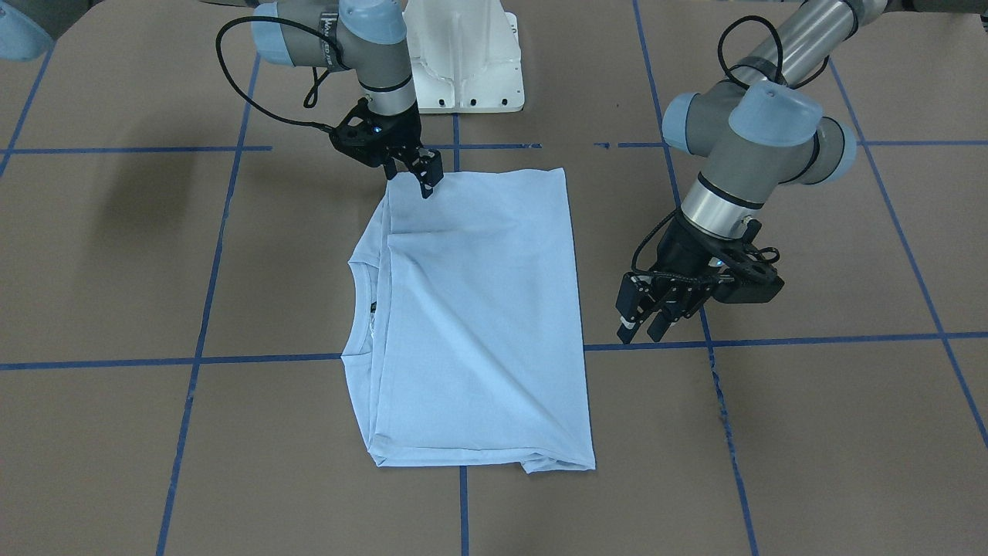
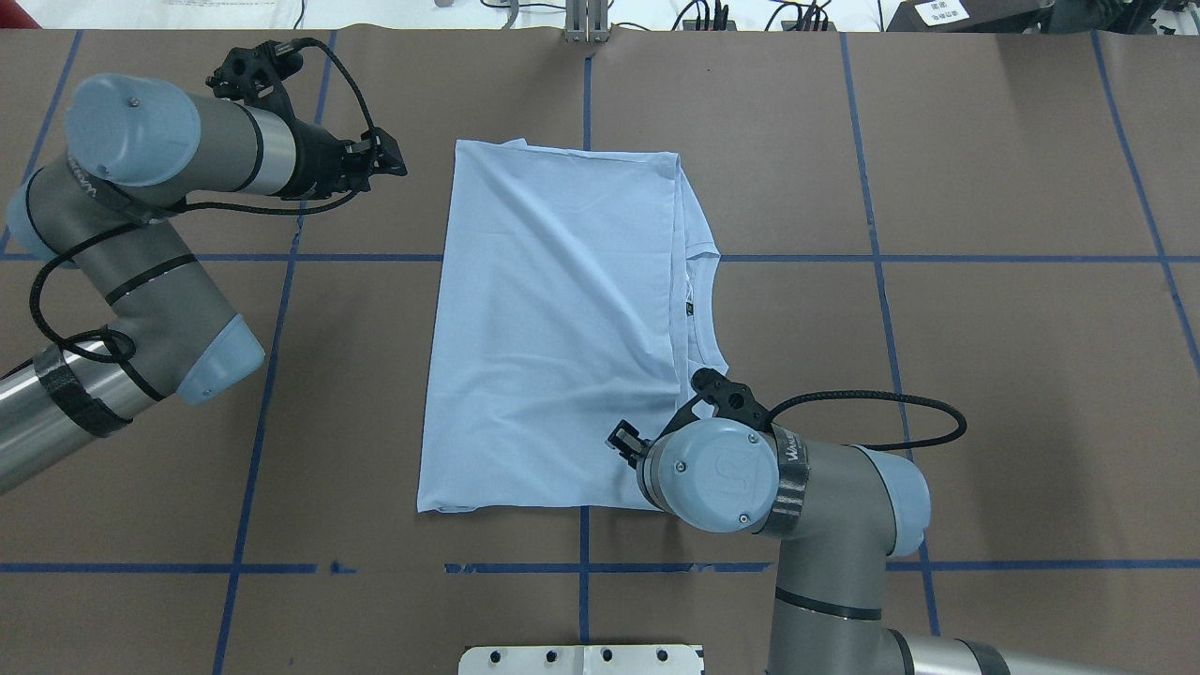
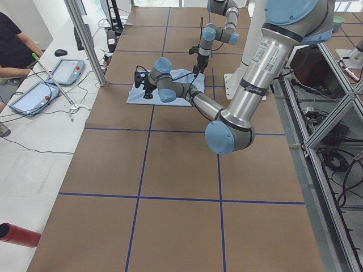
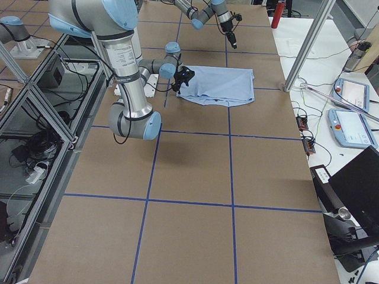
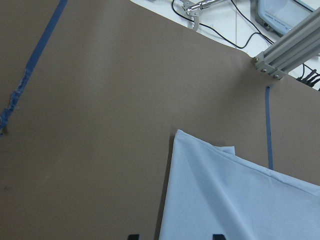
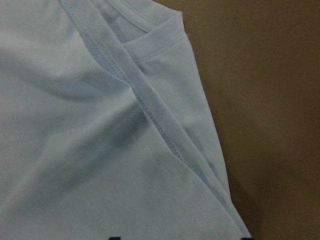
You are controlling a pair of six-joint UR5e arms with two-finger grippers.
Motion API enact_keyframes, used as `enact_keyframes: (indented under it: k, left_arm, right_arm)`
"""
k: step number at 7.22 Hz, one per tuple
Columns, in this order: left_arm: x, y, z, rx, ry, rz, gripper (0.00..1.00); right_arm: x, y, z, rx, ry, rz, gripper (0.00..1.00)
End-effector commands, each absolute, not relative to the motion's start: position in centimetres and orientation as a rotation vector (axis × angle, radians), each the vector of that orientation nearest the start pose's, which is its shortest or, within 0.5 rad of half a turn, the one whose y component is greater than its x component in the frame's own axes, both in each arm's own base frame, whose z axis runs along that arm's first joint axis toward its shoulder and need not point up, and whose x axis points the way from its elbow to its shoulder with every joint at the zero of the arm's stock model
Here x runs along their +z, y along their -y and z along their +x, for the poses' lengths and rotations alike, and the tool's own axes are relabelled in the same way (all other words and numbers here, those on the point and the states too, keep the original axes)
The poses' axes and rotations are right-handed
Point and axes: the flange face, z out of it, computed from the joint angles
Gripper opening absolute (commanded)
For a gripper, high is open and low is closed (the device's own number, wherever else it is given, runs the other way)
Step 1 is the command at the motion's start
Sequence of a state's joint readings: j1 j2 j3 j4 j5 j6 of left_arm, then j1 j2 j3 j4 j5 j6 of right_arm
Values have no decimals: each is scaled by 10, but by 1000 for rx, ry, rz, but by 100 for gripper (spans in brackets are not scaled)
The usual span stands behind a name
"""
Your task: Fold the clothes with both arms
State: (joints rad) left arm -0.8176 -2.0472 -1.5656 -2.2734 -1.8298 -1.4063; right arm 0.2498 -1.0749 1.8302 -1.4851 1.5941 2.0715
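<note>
T-shirt (image 1: 478, 309) — light blue, folded over on itself, collar to one side — lies flat in the middle of the brown table (image 1: 810, 432). The right gripper (image 1: 427, 185) is down at the shirt's corner nearest the robot's base, jaws parted with nothing pinched. The left gripper (image 1: 639, 333) hovers over bare table just off the edge away from the collar — jaws spread too.

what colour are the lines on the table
Blue lines on a brown table; they show best in the overhead exterior view.
</note>
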Motion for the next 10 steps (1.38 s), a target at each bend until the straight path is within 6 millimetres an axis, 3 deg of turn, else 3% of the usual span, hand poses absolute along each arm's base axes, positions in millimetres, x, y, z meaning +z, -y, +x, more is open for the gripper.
enact_keyframes:
  k: [1,3,6,8,10]
  left_arm:
    - [306,562,379,-422,-1147,354,58]
    - [306,562,379,-422,-1149,354,58]
    - [306,562,379,-423,-1149,354,58]
    - [306,562,379,-422,-1149,354,58]
    - [301,561,378,-428,-1133,346,58]
  right_arm:
    - [262,266,-582,710,846,-154,84]
    - [264,273,-579,719,843,-148,83]
    - [263,298,-567,753,848,-128,82]
    - [273,289,-579,743,824,-136,82]
    - [271,287,-579,739,828,-140,82]
